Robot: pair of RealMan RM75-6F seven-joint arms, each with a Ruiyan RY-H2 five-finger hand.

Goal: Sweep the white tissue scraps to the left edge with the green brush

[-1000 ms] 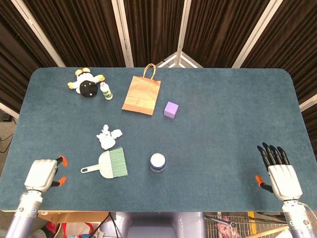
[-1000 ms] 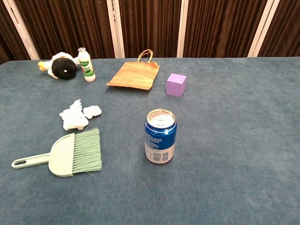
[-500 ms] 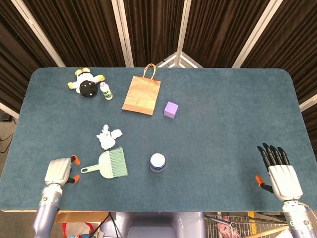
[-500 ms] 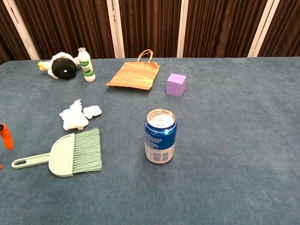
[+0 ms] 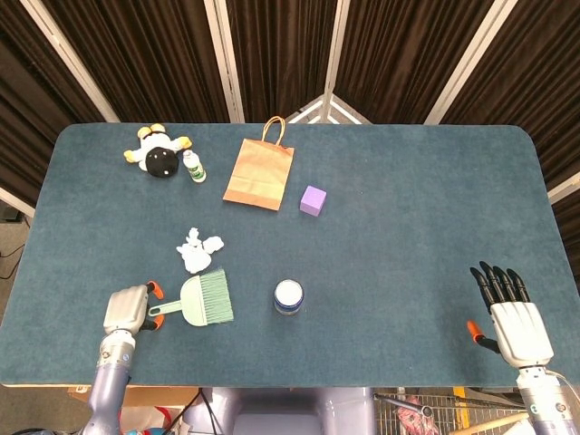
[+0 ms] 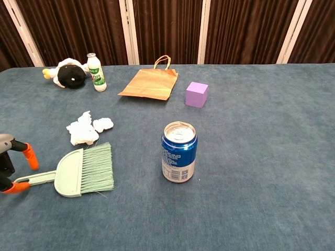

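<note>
Left hand [image 5: 129, 310], lower left of the head view, sits at the end of the brush [image 5: 201, 302] handle, its orange-tipped fingers [image 6: 30, 156] spread to either side of the handle in the chest view; it is unclenched and grasps nothing yet, though whether a fingertip touches the handle cannot be told. Just above the brush's bristles lie the tissue scraps [image 5: 196, 248], in a small cluster left of centre and well apart from the table's left edge. Judged from this layout, the task is at its opening step: the brush is not yet gripped, no sweeping shows, and the whole sweep to the left remains. Further right, a drink can [image 5: 288, 296] stands beside the brush. Right hand [image 5: 513, 319], lower right of the frame, hovers above the table with fingers extended, holding nothing. Surface: a dark teal, cloth-like table [image 5: 408, 217] with rounded corners. Room: dark pleated curtains with pale vertical strips behind the table.
</note>
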